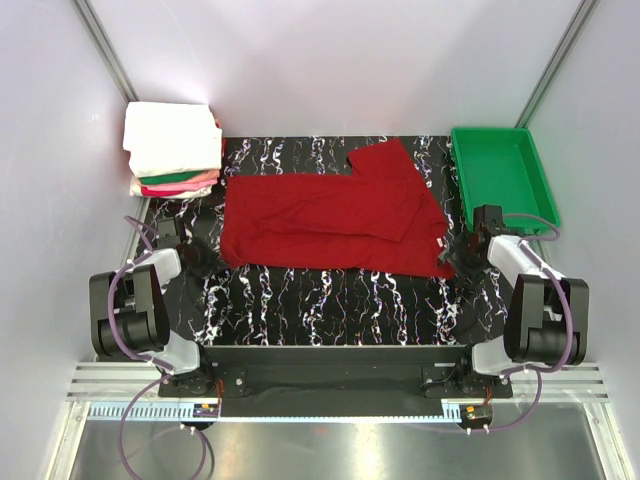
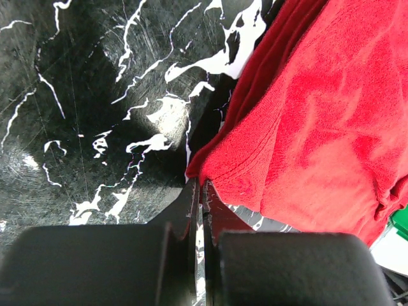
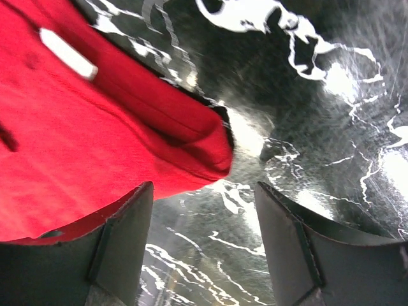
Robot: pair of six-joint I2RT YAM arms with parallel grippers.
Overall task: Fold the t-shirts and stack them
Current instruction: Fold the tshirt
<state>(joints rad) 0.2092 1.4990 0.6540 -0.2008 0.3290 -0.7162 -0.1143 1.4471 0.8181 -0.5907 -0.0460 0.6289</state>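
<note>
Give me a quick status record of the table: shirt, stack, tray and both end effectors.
red t-shirt: spread on the black marbled table, far right part folded over, not yet a rectangle
folded stack: far left corner, white on top, green and pink below
green tray: far right corner
left end effector: shut at the shirt's near left corner; a pinch on the cloth is not certain
right end effector: open, jaws either side of the near right corner

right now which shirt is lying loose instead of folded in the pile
The red shirt, spread across the table; the others sit folded in a pile at the far left.
</note>
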